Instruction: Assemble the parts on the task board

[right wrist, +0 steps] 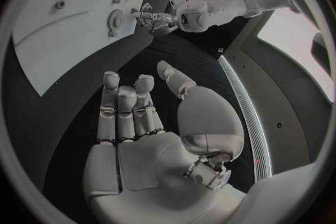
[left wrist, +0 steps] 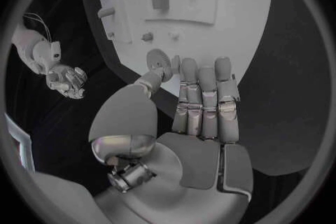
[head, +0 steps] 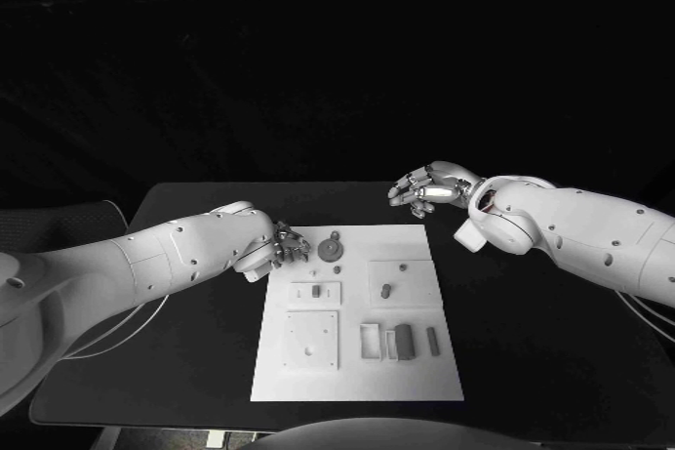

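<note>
The white task board point(head: 359, 377) lies in the middle of the table. A round grey disc part point(head: 332, 247) stands near its far left corner. My left hand point(head: 282, 245) hovers at the board's left edge just beside the disc, fingers stretched out and palm bare point(left wrist: 199, 112); its thumb tip reaches close to the disc point(left wrist: 157, 60) without gripping it. My right hand point(head: 432, 188) hangs above the black table beyond the board's far edge, fingers apart and nothing in the palm point(right wrist: 140, 129). Two dark bar parts point(head: 404, 340) lie on the near right of the board.
Small grey pegs and blocks point(head: 385, 291) sit in the board's raised square plates point(head: 312, 339). Black table point(head: 548, 333) surrounds the board on all sides, with wide bare room to the right. Cables hang off my left arm at the table's left edge.
</note>
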`<action>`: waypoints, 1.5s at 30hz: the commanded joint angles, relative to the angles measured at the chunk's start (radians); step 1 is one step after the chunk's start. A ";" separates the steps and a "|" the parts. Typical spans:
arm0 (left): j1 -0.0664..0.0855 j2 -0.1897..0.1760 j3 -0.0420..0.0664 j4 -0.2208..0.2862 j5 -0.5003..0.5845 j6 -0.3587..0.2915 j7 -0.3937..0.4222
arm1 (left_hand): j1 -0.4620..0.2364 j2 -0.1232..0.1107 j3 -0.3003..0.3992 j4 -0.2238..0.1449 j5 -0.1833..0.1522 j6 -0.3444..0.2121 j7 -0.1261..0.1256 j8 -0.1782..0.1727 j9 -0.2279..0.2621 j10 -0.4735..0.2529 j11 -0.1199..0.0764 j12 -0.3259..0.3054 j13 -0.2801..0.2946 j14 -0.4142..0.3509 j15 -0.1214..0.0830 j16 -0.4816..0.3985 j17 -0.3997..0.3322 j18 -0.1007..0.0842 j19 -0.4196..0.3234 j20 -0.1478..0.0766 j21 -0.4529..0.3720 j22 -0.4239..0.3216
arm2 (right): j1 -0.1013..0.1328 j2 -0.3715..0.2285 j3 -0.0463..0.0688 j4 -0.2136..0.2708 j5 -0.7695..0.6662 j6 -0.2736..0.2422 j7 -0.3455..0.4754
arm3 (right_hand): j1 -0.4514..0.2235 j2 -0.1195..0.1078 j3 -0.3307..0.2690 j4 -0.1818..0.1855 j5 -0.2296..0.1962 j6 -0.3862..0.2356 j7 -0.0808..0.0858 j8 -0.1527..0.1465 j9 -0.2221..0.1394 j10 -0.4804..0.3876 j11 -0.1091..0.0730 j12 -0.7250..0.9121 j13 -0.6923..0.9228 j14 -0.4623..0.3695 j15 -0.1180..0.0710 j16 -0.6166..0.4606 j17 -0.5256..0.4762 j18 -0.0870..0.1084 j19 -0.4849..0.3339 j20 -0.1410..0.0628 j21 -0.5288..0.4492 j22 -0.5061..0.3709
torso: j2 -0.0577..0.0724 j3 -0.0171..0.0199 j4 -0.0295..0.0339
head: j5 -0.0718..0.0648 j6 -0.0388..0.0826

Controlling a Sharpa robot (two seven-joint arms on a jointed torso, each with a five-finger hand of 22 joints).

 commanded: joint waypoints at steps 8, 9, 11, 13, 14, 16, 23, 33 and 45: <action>0.012 -0.130 0.000 0.205 -0.017 -0.082 -0.007 | -0.007 0.000 0.139 -0.140 0.012 0.011 -0.004 0.007 0.008 0.020 -0.010 0.007 0.005 0.012 -0.002 0.007 0.003 0.014 0.011 -0.003 0.012 0.024 | -0.001 -0.008 0.000 0.004 0.000 0.011 0.006 | -0.012 0.003 0.000 0.001 -0.001 0.045 0.039 -0.006 -0.002 -0.167 0.037 -0.001 -0.001 -0.006 0.002 -0.005 -0.001 0.014 0.006 0.002 -0.006 0.011 | -0.001 -0.0001 0.0006 | 0.005 0.002; 0.013 -0.144 0.000 0.228 -0.031 -0.082 -0.009 | -0.007 -0.001 0.139 -0.141 0.012 0.012 -0.004 0.007 0.008 0.020 -0.010 0.008 0.005 0.012 -0.003 0.008 0.003 0.014 0.011 -0.003 0.013 0.024 | -0.001 -0.009 0.000 0.004 0.000 0.011 0.006 | -0.012 0.003 0.000 0.001 -0.001 0.045 0.039 -0.006 -0.002 -0.167 0.037 -0.001 -0.001 -0.006 0.002 -0.005 -0.001 0.014 0.006 0.002 -0.006 0.011 | -0.002 0.0002 0.0009 | 0.005 0.001; 0.013 -0.159 0.000 0.251 -0.046 -0.085 -0.012 | -0.007 -0.001 0.139 -0.141 0.012 0.012 -0.004 0.007 0.009 0.021 -0.010 0.008 0.005 0.013 -0.003 0.008 0.003 0.014 0.011 -0.004 0.014 0.024 | -0.001 -0.010 0.000 0.004 0.000 0.011 0.005 | -0.012 0.003 0.000 0.001 -0.001 0.045 0.039 -0.006 -0.002 -0.167 0.037 -0.001 -0.001 -0.006 0.002 -0.005 -0.001 0.014 0.006 0.002 -0.006 0.011 | -0.002 0.0002 0.0009 | 0.005 0.001; 0.013 -0.182 -0.006 0.285 -0.062 -0.087 -0.017 | -0.007 -0.003 0.140 -0.142 0.012 0.013 -0.005 0.008 0.010 0.022 -0.011 0.008 0.006 0.014 -0.003 0.009 0.003 0.014 0.012 -0.004 0.015 0.024 | -0.001 -0.010 0.000 0.004 0.000 0.011 0.005 | -0.013 0.003 0.000 0.001 -0.001 0.045 0.039 -0.006 -0.002 -0.167 0.037 -0.001 -0.001 -0.006 0.002 -0.005 -0.001 0.014 0.006 0.002 -0.006 0.011 | -0.001 -0.0007 0.0013 | 0.004 0.000; 0.013 -0.190 -0.007 0.297 -0.063 -0.085 -0.019 | -0.006 -0.003 0.140 -0.143 0.012 0.014 -0.005 0.008 0.010 0.022 -0.011 0.009 0.006 0.015 -0.003 0.009 0.003 0.014 0.012 -0.004 0.016 0.024 | -0.001 -0.011 0.000 0.005 0.000 0.010 0.005 | -0.013 0.003 0.000 0.001 -0.001 0.045 0.039 -0.006 -0.002 -0.167 0.037 -0.001 -0.001 -0.006 0.002 -0.005 -0.001 0.014 0.006 0.002 -0.006 0.011 | -0.001 -0.0008 0.0014 | 0.004 0.000; 0.013 -0.205 -0.007 0.325 -0.074 -0.085 -0.022 | -0.006 -0.004 0.141 -0.144 0.012 0.015 -0.006 0.009 0.011 0.023 -0.012 0.009 0.007 0.016 -0.004 0.010 0.003 0.014 0.013 -0.005 0.017 0.024 | -0.001 -0.013 0.000 0.006 0.000 0.010 0.005 | -0.013 0.003 0.000 0.002 -0.001 0.045 0.039 -0.006 -0.002 -0.167 0.037 -0.001 -0.001 -0.006 0.002 -0.005 -0.001 0.014 0.006 0.002 -0.006 0.011 | 0.000 -0.0012 0.0011 | 0.004 0.000; 0.009 -0.242 -0.007 0.384 -0.143 -0.092 -0.026 | -0.006 -0.005 0.142 -0.145 0.012 0.017 -0.006 0.009 0.013 0.025 -0.013 0.010 0.007 0.018 -0.004 0.011 0.003 0.014 0.015 -0.006 0.019 0.024 | -0.001 -0.016 0.000 0.008 0.000 0.010 0.005 | -0.014 0.003 0.000 0.002 -0.001 0.045 0.039 -0.006 -0.002 -0.167 0.037 -0.001 -0.002 -0.006 0.002 -0.005 -0.001 0.014 0.007 0.002 -0.006 0.011 | 0.001 -0.0037 0.0012 | 0.004 -0.004; -0.007 -0.228 -0.008 0.385 -0.197 -0.088 -0.026 | -0.006 -0.006 0.144 -0.147 0.012 0.019 -0.008 0.010 0.015 0.027 -0.014 0.012 0.009 0.020 -0.005 0.013 0.004 0.015 0.017 -0.006 0.023 0.024 | -0.001 -0.017 0.000 0.009 0.000 0.010 0.005 | -0.015 0.003 0.000 0.002 -0.001 0.045 0.039 -0.006 -0.002 -0.167 0.037 0.000 -0.002 -0.006 0.002 -0.005 -0.001 0.014 0.007 0.002 -0.006 0.011 | 0.002 -0.0023 -0.0002 | 0.008 -0.012; -0.032 -0.208 -0.008 0.362 -0.200 -0.069 -0.031 | -0.007 -0.005 0.144 -0.147 0.012 0.019 -0.008 0.010 0.016 0.028 -0.014 0.012 0.009 0.021 -0.005 0.013 0.004 0.014 0.017 -0.007 0.024 0.024 | -0.001 -0.020 0.000 0.009 0.000 0.009 0.004 | -0.015 0.003 0.000 0.002 -0.001 0.045 0.039 -0.006 -0.002 -0.167 0.037 0.000 -0.002 -0.006 0.002 -0.005 -0.001 0.014 0.007 0.002 -0.006 0.011 | 0.002 -0.0007 -0.0011 | 0.003 -0.018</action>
